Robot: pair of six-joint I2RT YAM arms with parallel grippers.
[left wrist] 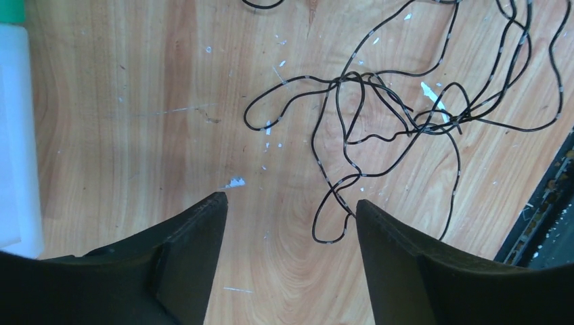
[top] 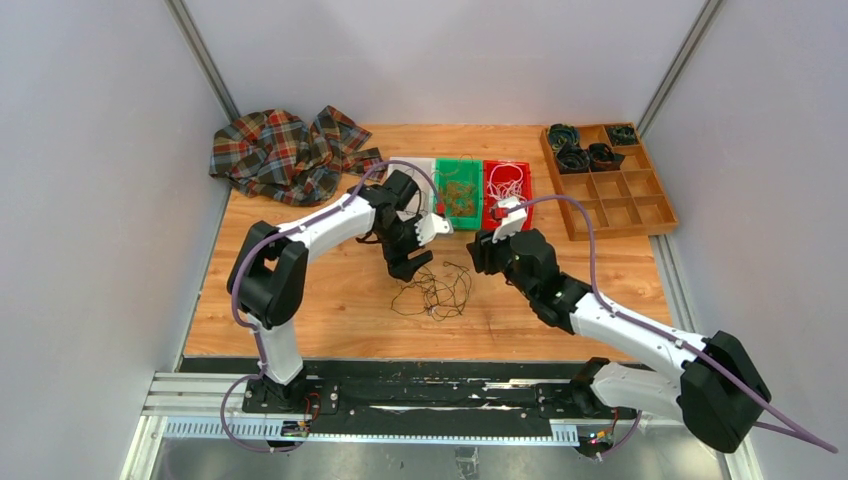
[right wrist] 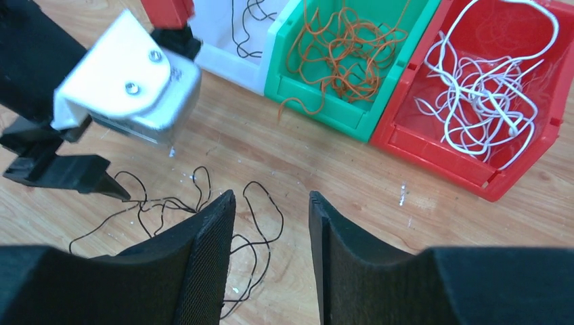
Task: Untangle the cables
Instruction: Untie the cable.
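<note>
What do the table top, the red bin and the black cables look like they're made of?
The table top: wood or wood veneer, visible grain, matte, scuffed. The red bin: probably moulded plastic, smooth, slightly glossy. The black cables: thin limp wire, likely plastic-sheathed, with pale bands.

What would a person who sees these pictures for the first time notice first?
A tangle of black cables lies in the middle of the wooden table, with the left gripper and the right gripper open close to it. Behind it, a green bin holds orange cables and a red bin holds white cables. A plaid cloth lies crumpled at the far left corner.
</note>
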